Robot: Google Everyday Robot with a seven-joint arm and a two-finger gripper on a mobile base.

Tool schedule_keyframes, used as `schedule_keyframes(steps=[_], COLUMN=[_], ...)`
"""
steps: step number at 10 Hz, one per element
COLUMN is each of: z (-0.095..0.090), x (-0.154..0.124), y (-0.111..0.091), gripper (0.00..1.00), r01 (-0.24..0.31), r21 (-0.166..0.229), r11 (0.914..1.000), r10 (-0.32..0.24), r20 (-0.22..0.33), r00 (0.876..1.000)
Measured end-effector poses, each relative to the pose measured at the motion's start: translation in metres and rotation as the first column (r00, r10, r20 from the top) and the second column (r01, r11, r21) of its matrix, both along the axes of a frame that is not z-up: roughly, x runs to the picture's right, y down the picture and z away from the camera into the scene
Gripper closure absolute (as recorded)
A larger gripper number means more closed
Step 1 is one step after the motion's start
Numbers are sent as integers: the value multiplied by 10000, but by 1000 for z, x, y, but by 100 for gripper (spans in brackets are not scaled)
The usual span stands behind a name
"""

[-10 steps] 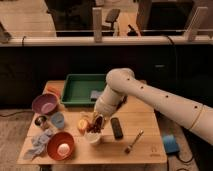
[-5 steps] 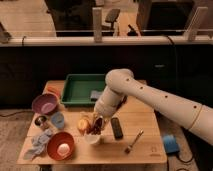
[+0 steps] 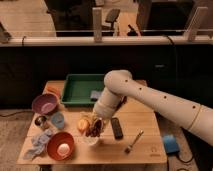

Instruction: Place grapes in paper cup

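The grapes (image 3: 93,128), a dark reddish-purple bunch, hang at my gripper (image 3: 95,125) just over the white paper cup (image 3: 90,139), which stands near the front middle of the wooden table (image 3: 142,150). The bunch's lower end seems to reach into the cup's mouth. My white arm comes in from the right and bends down over the table. The gripper is right above the cup, with the grapes in front of its fingers.
An orange fruit (image 3: 82,124) lies just left of the cup. A black remote (image 3: 116,128) and a fork (image 3: 133,142) lie to its right. A red bowl (image 3: 61,146), light-blue cup (image 3: 57,120), purple bowl (image 3: 45,104), cloth (image 3: 38,144) and green tray (image 3: 82,89) are around.
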State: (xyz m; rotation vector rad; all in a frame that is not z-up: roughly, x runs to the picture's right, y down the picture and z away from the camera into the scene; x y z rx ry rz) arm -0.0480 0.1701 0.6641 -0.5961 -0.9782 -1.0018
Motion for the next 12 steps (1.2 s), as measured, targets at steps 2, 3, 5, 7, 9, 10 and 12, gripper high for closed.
schedule_keyframes(steps=[2, 3, 5, 7, 9, 10, 12], z=[-2, -2, -2, -6, -10, -13, -16], x=[0, 4, 7, 10, 8, 6, 2], y=[-2, -9, -18, -25, -28, -28, -27], gripper=[96, 96, 96, 96, 96, 96, 96], r01=[12, -37, -98, -137, 7, 182, 463], r21=[128, 314, 513, 766, 1006, 1167, 1399], r11=[9999, 9995, 9986, 9970, 9949, 9930, 9891], r10=[-11, 45, 117, 171, 30, -146, -442], r20=[-96, -253, -383, -428, -366, -314, -179], r00=[10000, 9997, 9992, 9989, 9993, 9994, 9989])
